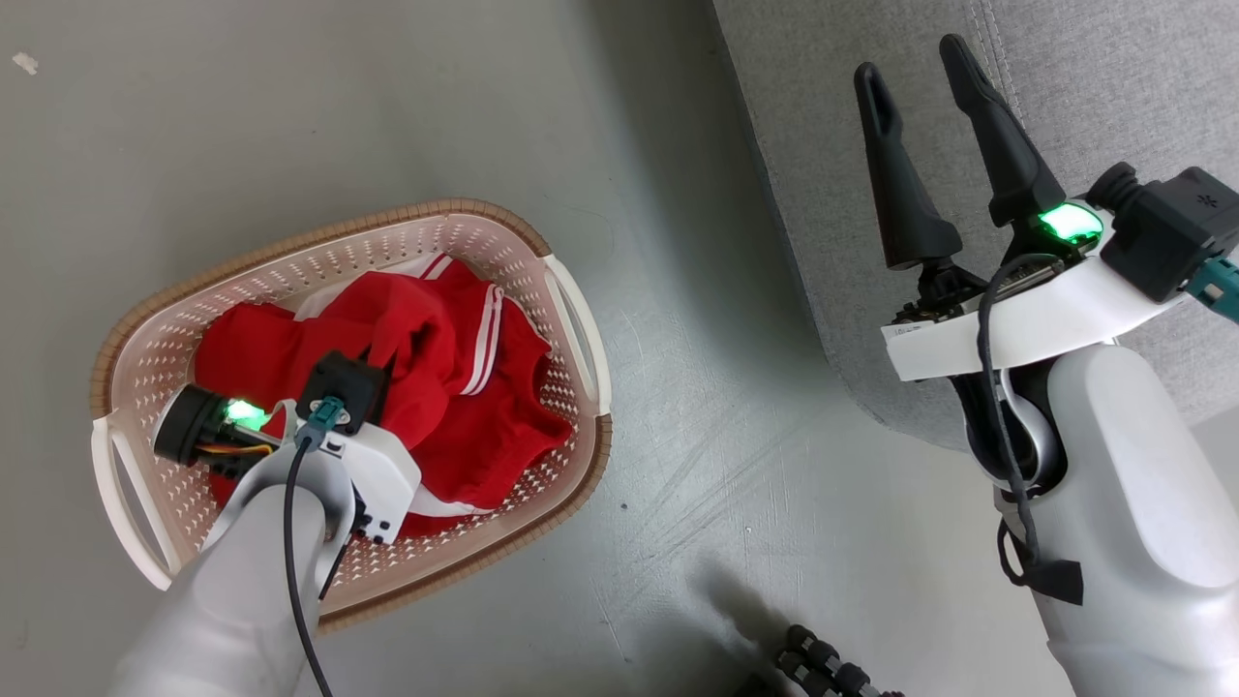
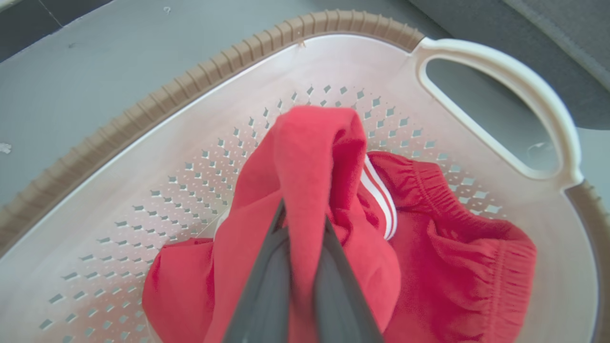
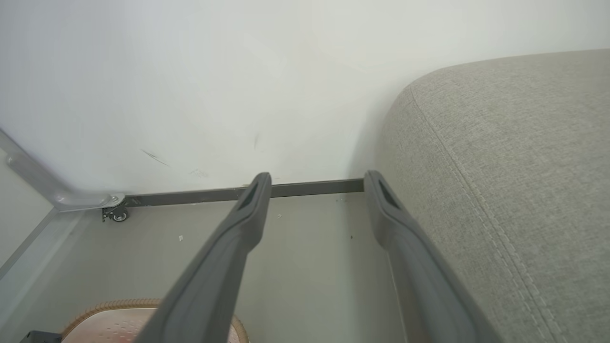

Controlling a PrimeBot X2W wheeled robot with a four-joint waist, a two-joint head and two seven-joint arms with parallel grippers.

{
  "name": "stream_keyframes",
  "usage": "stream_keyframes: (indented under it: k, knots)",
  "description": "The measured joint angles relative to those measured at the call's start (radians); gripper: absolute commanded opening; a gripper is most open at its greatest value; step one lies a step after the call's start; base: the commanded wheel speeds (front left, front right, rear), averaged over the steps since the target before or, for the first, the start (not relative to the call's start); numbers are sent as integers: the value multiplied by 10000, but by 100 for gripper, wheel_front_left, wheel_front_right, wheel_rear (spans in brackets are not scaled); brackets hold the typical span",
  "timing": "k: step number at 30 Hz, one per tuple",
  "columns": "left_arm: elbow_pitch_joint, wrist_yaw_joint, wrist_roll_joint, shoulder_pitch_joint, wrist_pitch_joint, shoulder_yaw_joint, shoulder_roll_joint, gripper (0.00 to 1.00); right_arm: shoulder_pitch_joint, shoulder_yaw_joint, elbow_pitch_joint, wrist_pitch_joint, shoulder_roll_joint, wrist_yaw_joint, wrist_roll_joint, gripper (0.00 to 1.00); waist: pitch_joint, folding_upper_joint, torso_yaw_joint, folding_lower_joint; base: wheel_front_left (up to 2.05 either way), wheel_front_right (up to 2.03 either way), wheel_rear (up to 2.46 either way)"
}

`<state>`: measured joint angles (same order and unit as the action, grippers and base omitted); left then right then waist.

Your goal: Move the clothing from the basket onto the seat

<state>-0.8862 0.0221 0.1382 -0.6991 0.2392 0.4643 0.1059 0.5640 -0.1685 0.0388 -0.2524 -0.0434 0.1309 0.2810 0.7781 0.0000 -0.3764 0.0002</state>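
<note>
Pinching a bunched fold of soft, limp clothing [image 2: 310, 143] at the basket [image 2: 190, 76] middle with left gripper [image 2: 305, 216]; likely light, sure to drape. Holding right gripper [image 1: 910, 60] wide, empty.

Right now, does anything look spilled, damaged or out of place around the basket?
Nothing serious. The basket stands intact on the floor, the red clothing inside it, bunched where the left tool pinches a fold. The right tool is open near the seat. A small pale scrap lies on the floor.
</note>
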Motion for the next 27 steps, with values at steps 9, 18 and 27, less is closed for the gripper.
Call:
stream_keyframes:
  k: [9, 18, 27]
  knots:
    - [307, -221, 0, -190, 42, 59, -29, 0, 188, -132, 224, -2, 0, 0, -8, 100, -141, 0, 152, 0, 0, 0, 0]
    - [736, -401, 2, -329, 88, 82, -92, 0, 193, -92, 493, -40, 0, 0, -184, 100, -458, 0, 380, 0, 0, 0, 0]
    - [1312, -527, 127, -529, 90, 44, -280, 0, 184, -40, 907, -40, -2, 0, -418, 100, -965, 0, 655, -1, 0, 0, 0]
